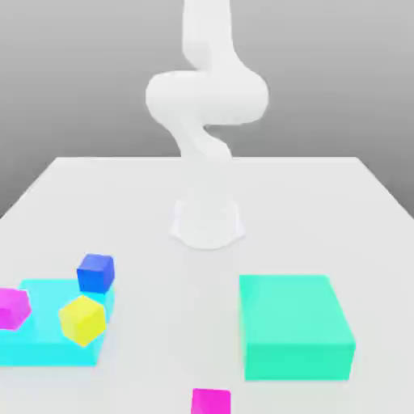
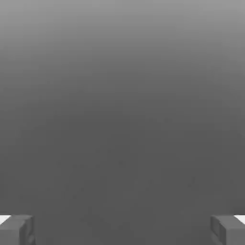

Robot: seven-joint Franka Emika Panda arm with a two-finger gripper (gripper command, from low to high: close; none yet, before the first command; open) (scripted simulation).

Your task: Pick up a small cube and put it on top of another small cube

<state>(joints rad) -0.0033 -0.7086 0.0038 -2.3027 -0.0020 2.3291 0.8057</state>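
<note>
Nearest the camera in the exterior view: one pink cube (image 1: 211, 401) on the white table (image 1: 340, 194), at the front edge, roughly centre, nothing touching it. Just behind and toward that view's right, a flat teal block (image 1: 296, 326), well apart from the cube.

On that view's left, a flat cyan block (image 1: 32, 344) w/ three small cubes on or against it: 2nd pink cube (image 1: 14, 308) at its left edge, partly cut off by the frame; yellow cube (image 1: 82, 319) sitting on its front-right part; blue cube (image 1: 95, 272) at its back-right corner. Can't tell whether blue rests on the cyan block or just beside it. The two pink cubes are well apart, w/ yellow btwn them.

Further back, mid-table, the white arm (image 1: 206, 97) on its round base, rising up out of frame.

Hand view: gripper (image 2: 122, 229) w/ fingers (image 2: 16, 229) spread wide, one at each lower corner, nothing btwn them, plain grey beyond.
</note>
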